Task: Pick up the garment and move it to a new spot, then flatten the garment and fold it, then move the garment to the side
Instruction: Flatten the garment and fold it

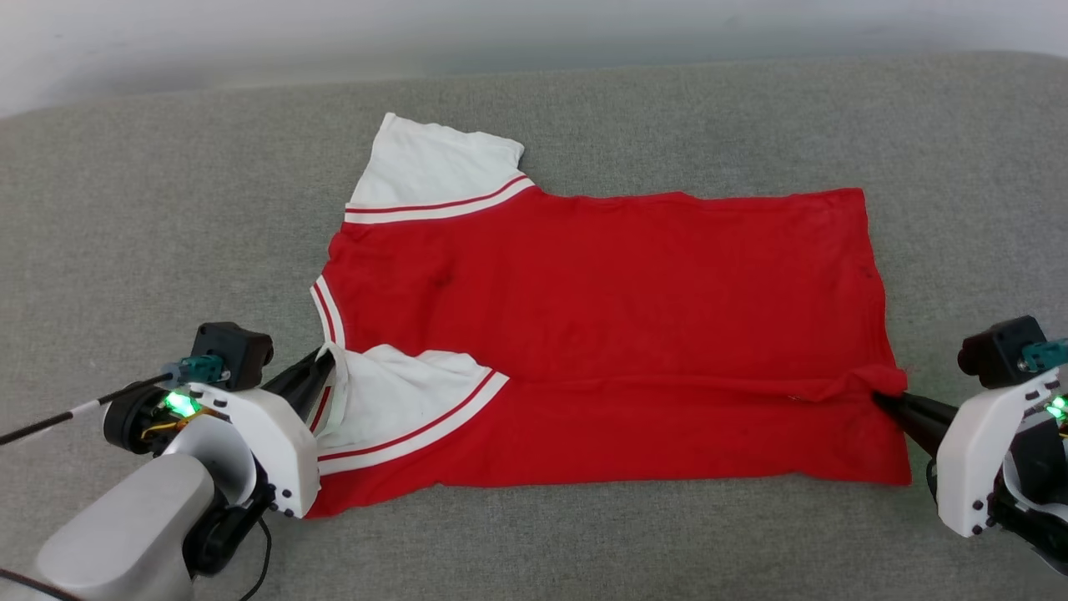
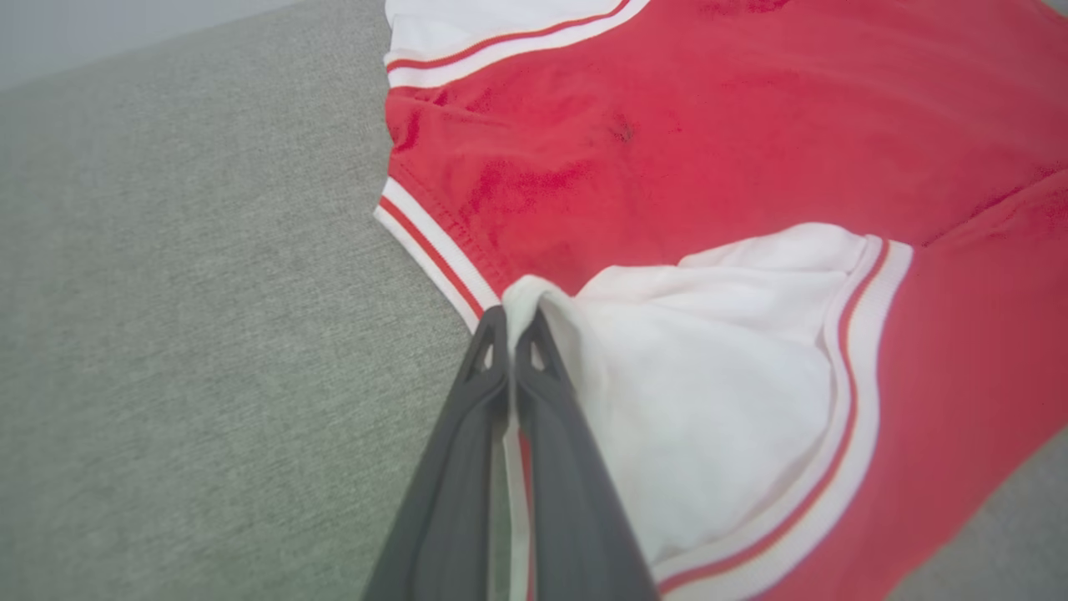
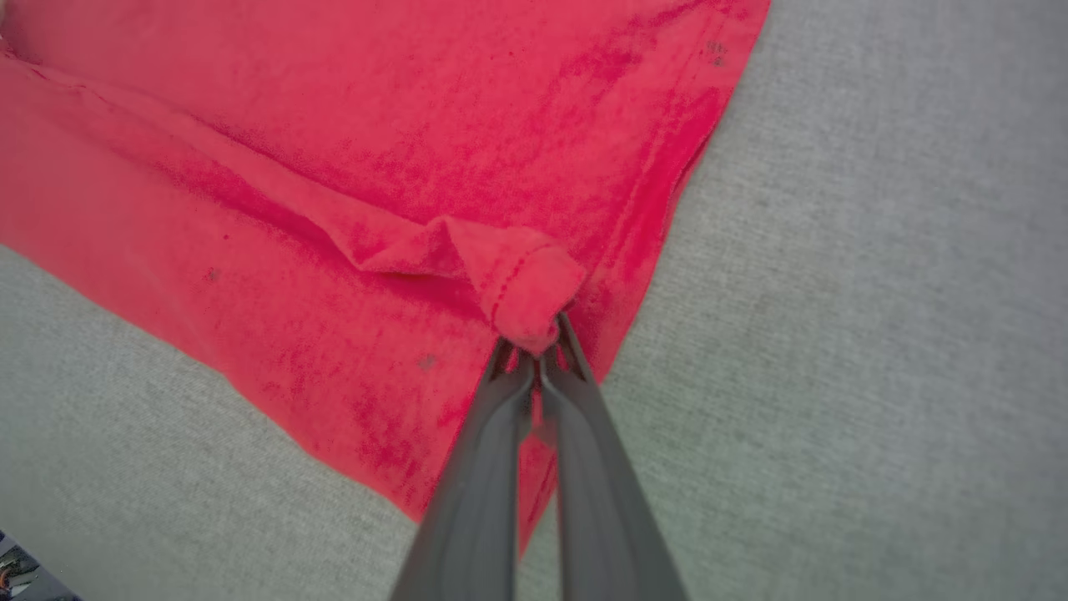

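Currently, both grippers are clenched on the red jersey-style T-shirt [image 1: 601, 284] with white short sleeves, which lies spread across the centre of the frame on the grey fabric-covered counter [image 1: 125, 209].

At lower left of the head view, the left gripper [image 1: 324, 366] pinches white sleeve fabric just beside the red-white striped collar [image 1: 327, 313]; the left wrist view shows its dark fingers [image 2: 467, 434] pressed together on that cloth, with the near sleeve [image 1: 400, 401] folded inward over the red body. At lower right, the right gripper [image 1: 886, 399] clamps a bunched corner of the red hem [image 3: 534, 296]. A raised crease [image 1: 684, 382] runs between both grip points. The far sleeve [image 1: 438, 167] lies flat toward the upper left.
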Robot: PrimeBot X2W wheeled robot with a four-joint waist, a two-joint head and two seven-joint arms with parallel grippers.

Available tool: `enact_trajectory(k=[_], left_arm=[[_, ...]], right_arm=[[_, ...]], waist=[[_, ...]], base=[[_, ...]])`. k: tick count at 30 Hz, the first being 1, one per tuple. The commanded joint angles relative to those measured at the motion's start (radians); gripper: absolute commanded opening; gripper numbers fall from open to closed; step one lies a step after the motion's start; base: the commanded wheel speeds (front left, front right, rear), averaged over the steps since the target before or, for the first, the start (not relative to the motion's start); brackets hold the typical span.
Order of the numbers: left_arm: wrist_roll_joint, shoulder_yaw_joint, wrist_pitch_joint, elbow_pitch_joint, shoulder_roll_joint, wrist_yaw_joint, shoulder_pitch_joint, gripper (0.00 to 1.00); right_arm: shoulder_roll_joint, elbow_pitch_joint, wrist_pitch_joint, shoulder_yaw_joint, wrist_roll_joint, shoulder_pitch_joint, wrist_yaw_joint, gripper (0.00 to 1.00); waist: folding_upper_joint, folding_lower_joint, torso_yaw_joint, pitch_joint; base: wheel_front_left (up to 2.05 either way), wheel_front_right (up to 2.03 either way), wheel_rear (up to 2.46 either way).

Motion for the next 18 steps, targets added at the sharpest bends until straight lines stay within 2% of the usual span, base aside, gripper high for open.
enact_trajectory(k=[1,11,12,13,14,18], left_arm=[[-0.004,-0.004,0.004,0.031,-0.014,-0.015,-0.023,0.00],[0.001,-0.034,-0.019,0.246,-0.111,-0.108,-0.086,0.00],[-0.016,-0.034,-0.008,0.300,-0.134,-0.123,-0.094,0.14],[-0.013,-0.036,-0.009,0.313,-0.135,-0.125,-0.101,0.54],[-0.006,-0.038,-0.016,0.325,-0.133,-0.127,-0.107,1.00],[0.001,-0.043,-0.014,0.341,-0.124,-0.138,-0.129,1.00]], right_arm=[[0.016,0.017,0.011,0.005,-0.010,-0.024,-0.001,0.00],[0.076,0.118,0.078,0.062,-0.022,-0.098,-0.001,0.00],[0.083,0.135,0.056,0.058,-0.017,-0.109,-0.001,0.37],[0.082,0.136,0.050,0.060,-0.016,-0.107,-0.001,0.79],[0.078,0.135,0.038,0.058,-0.021,-0.106,-0.001,1.00],[0.065,0.119,-0.002,0.045,-0.021,-0.079,-0.001,1.00]], waist=[[0.0000,-0.0002,-0.009,0.032],[0.0000,-0.0002,-0.003,0.055],[0.0000,-0.0002,-0.001,0.037],[0.0000,-0.0002,0.001,0.027],[0.0000,-0.0002,0.003,0.016],[0.0000,-0.0002,0.013,-0.035]], base=[[0.00,0.00,0.00],[0.00,0.00,0.00],[0.00,0.00,0.00],[0.00,0.00,0.00],[0.00,0.00,0.00],[0.00,0.00,0.00]])
